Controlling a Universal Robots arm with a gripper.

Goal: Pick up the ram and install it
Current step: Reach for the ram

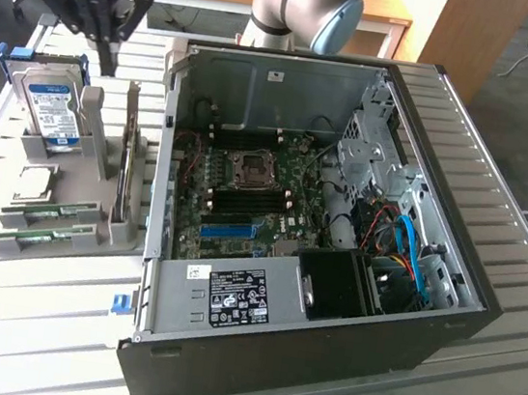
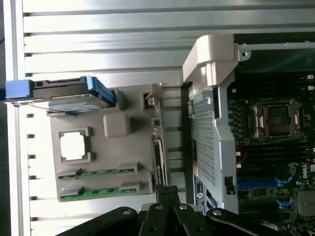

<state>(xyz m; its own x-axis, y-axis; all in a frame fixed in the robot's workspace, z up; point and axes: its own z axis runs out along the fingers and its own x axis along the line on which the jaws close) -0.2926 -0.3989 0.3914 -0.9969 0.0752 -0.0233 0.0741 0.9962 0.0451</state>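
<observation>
My tool (image 1: 107,58) hangs over the far end of the grey holder (image 1: 104,152), which sits on the slatted tabletop (image 1: 24,322) at the exterior view's left of the open computer case (image 1: 320,361). In the wrist view its fingers (image 2: 166,191) are drawn together, and I see nothing between them.

The holder keeps its parts in separate places. A hard drive (image 1: 52,106) with a blue-white label stands on edge in the slot at the far end, almost under my tool. Just in front of it a square silver processor (image 1: 34,182) lies flat in its recess. At the near end a ram stick (image 1: 51,210) lies on its long edge in a groove, and a second ram stick (image 1: 40,234) lies in the groove just beside it, parallel and not touching. Both are green, both sit in the holder, and both are well apart from my tool. The wrist view shows the same order: drive (image 2: 64,98), processor (image 2: 74,146), then the two sticks (image 2: 98,172) (image 2: 98,191).

The case lies on its side with the panel off. Inside it the motherboard (image 1: 244,205) lies flat, with the processor socket (image 1: 251,167) near its middle, long dark slots on either side of the socket and a blue slot (image 1: 231,227) nearer the front. A silver power supply fills the near corner, with a black box and red and blue cables (image 1: 404,245) to its right.
</observation>
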